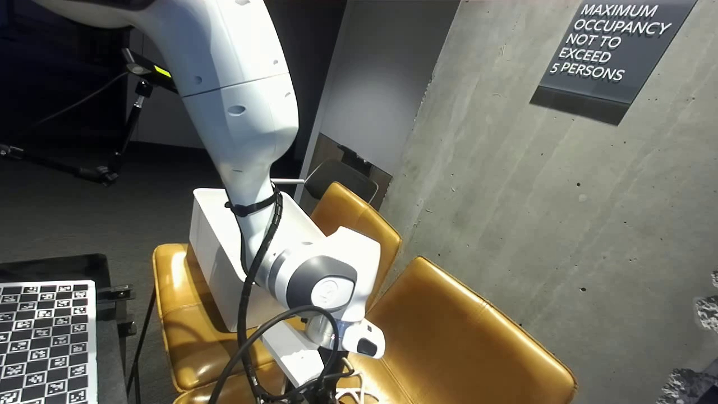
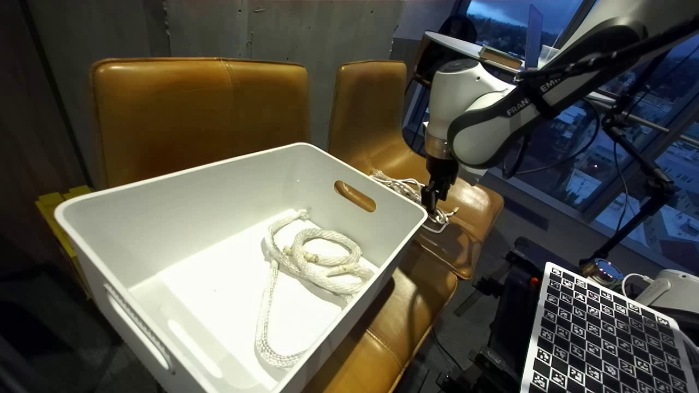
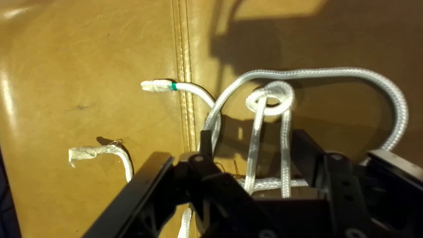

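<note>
White braided rope (image 3: 337,72) lies in loops on a tan leather chair seat (image 3: 125,53). My gripper (image 3: 254,142) points down over it with its jaws apart. Two rope strands run through the gap between the fingers, neither one pinched. Taped rope ends, including one with a green band (image 3: 157,85), rest on the leather to the left. In an exterior view the gripper (image 2: 431,199) is low over the rope pile (image 2: 401,188), just beyond a white box (image 2: 180,174). More white rope (image 2: 266,311) is coiled inside that box. Cables partly hide the gripper in an exterior view.
The box stands on the neighbouring tan chair, its near wall close to the gripper. Chair backs (image 2: 202,109) rise before a concrete wall (image 1: 533,224). A patterned board (image 2: 606,327) and a jointed camera stand (image 1: 132,118) are nearby. Black cables (image 1: 247,292) hang along the arm.
</note>
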`<state>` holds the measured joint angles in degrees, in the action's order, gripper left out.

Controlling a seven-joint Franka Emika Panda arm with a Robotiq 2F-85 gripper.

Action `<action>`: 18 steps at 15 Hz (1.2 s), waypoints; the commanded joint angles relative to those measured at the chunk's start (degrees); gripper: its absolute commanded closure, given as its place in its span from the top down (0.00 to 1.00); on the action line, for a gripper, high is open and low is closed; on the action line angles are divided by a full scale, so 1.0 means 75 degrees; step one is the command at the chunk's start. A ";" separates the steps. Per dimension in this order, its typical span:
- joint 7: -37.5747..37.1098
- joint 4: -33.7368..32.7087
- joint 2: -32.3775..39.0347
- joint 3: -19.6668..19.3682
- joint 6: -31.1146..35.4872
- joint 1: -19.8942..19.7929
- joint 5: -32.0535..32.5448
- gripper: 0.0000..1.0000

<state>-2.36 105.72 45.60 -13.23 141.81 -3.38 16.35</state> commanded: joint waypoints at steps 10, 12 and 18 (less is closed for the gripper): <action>-0.0028 -0.0072 0.0311 -0.0049 0.0102 0.0115 0.0075 0.01; -0.0095 0.0373 -0.0292 -0.0101 0.0022 0.0258 0.0119 0.01; -0.0086 0.1226 -0.2434 0.0020 -0.0171 0.0472 0.0141 0.01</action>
<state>-2.46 109.67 36.96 -13.38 141.66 -0.68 16.35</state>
